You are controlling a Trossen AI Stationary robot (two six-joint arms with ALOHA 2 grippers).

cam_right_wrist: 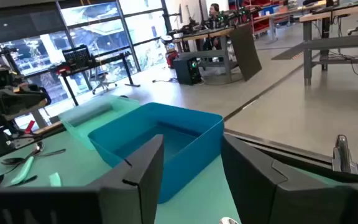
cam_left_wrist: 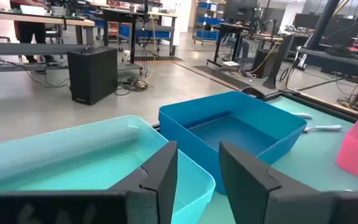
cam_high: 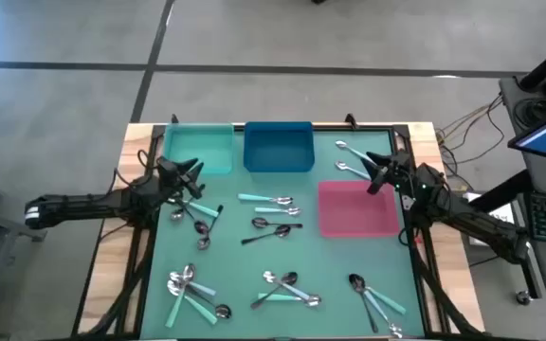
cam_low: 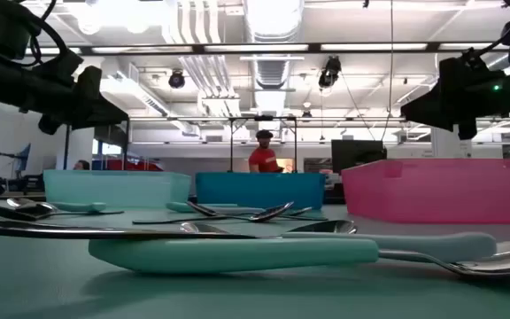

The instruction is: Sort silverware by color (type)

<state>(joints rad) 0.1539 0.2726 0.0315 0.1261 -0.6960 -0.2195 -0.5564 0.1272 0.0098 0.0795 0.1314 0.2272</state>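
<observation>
Room: big open workshop with a grey concrete floor, desks and shelving beyond the counter (cam_high: 150, 322); in the low view a person in a red top (cam_low: 263, 156) stands far back, dead centre.
Counter: green mat with a wooden edge, fills the lower middle of the high view.
Bins: three shallow ones along the top of the mat. Turquoise bin (cam_high: 200, 150) upper left, blue bin (cam_high: 278, 148) right next to it at top centre, pink bin (cam_high: 356, 208) lower down on the right.
Silverware: spoons (cam_high: 271, 224) scattered all over the mat, none that I can see in any bin. One bunch sits in the middle below the blue bin, a pile (cam_high: 192, 291) at lower left, another (cam_high: 287, 289) at bottom centre, a few at lower right (cam_high: 375, 298), and two silver ones (cam_high: 351, 159) at the upper right between the blue and pink bins. Mix of dark, shiny and turquoise-handled; a turquoise-handled one (cam_low: 282, 250) lies right across the front of the low view.
Left claw: (cam_high: 191, 175) hangs at the left of the mat, just below the turquoise bin, above the spoons near it. Fingers (cam_left_wrist: 163, 177) are partly apart with a clear gap, nothing between them.
Right claw: (cam_high: 379, 170) hangs at the upper right, just over the top corner of the pink bin and near the two silver spoons. Fingers (cam_right_wrist: 145, 171) partly apart, holding nothing.
</observation>
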